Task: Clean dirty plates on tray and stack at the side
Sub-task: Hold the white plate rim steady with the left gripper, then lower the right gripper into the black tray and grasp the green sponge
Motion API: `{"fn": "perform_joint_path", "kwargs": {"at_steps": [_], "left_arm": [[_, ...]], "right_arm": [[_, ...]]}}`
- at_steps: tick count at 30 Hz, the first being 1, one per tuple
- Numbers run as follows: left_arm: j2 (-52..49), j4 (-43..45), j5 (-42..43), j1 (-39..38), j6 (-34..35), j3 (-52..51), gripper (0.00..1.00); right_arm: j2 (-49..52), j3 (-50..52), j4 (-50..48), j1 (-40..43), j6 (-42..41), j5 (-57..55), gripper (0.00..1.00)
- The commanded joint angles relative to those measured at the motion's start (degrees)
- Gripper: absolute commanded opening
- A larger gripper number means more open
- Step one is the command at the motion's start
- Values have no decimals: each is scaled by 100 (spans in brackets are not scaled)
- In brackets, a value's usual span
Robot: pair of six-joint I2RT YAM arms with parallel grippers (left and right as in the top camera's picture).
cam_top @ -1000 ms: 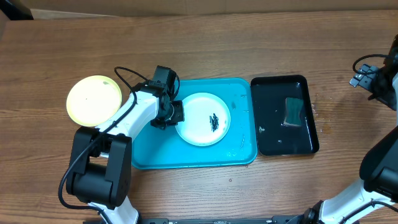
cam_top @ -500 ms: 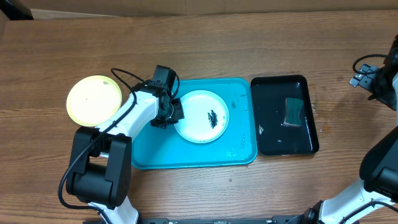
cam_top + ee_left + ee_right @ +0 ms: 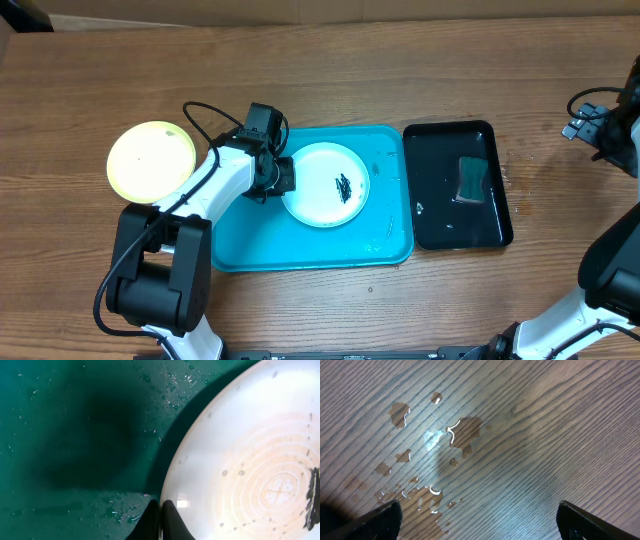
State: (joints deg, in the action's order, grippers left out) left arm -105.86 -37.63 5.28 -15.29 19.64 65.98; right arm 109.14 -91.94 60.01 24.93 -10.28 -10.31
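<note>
We see a white plate (image 3: 318,180) lying in the blue tray (image 3: 300,252), with dark specks (image 3: 343,190) near its middle. The left gripper (image 3: 284,178) is clamped on the plate's left rim. In the wrist view its fingers (image 3: 171,522) pinch the edge, and water drops (image 3: 175,380) dot the tray floor. A pale yellow plate (image 3: 150,160) sits on the table (image 3: 330,70), left of the tray and apart from it. The right gripper (image 3: 479,507) hangs with fingers spread wide over wet wood, well right of a black tray (image 3: 440,225).
</note>
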Motion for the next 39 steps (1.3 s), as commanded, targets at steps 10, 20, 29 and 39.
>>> {"fn": "perform_joint_path", "kwargs": {"at_steps": [10, 20, 29, 39], "left_arm": [[24, 24, -83, 33, -188, -20, 4], [24, 20, -83, 31, -188, -20, 4], [24, 22, -81, 31, -188, -20, 4], [24, 39, -76, 31, -181, -20, 4]], "right_arm": [[26, -63, -20, 0, -17, 7, 100], [26, -63, -118, -2, -22, 1803, 100], [26, -66, 935, -129, 348, 3827, 84], [26, -59, 2194, -990, 603, 2820, 73]]}}
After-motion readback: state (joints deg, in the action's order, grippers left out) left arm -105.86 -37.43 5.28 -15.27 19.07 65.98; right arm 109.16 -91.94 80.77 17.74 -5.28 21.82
